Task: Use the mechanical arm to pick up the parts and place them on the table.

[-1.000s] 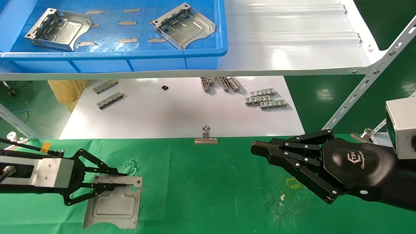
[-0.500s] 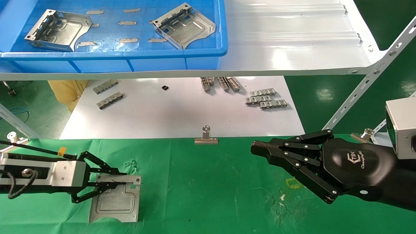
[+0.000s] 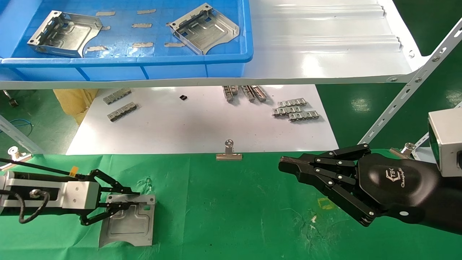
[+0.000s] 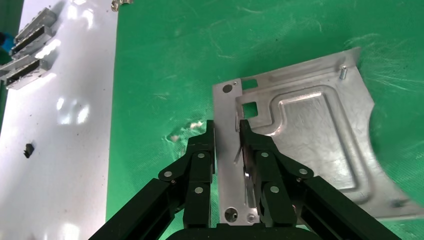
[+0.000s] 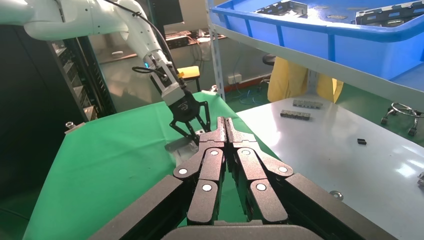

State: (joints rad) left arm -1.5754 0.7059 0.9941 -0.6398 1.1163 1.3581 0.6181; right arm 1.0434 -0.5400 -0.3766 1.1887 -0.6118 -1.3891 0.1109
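I take the binder clip [image 3: 229, 151] at the cloth's far edge as my landmark. The green surface [image 3: 231, 216] spreads on its near side. On it, well to the clip's left and nearer me, a sheet-metal bracket [image 3: 128, 224] lies flat, and my left claw [image 3: 122, 202] is closed on the upturned flange along the bracket's far edge; the plate runs away from the claw toward me. Letting go is, I judge, all that remains for this one. My right claw [image 3: 288, 167] hangs shut and holding nothing to the clip's right, much farther from that bracket (its palm shell carries a white logo I cannot read). Two more brackets [image 3: 204, 29] sit in the blue tray [image 3: 126, 61], up beyond the clip.
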